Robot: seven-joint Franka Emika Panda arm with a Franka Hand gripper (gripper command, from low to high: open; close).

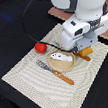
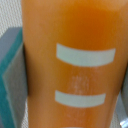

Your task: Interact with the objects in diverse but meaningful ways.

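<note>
Your gripper (image 1: 81,48) sits low over the woven beige placemat (image 1: 26,70), right at the yellow-orange ridged bread block (image 1: 86,52). The wrist view is filled by that block (image 2: 75,65): a smooth, matte orange face with two pale rectangular bars, and the jaws, a little over half open, most likely grip it. Just beside the jaws lies the tan round plate (image 1: 62,64) with the white flat fish-like piece (image 1: 61,57) on it. Past the plate rests the glossy red tomato (image 1: 40,47). The orange-handled fork (image 1: 57,72) lies along the plate's near edge.
</note>
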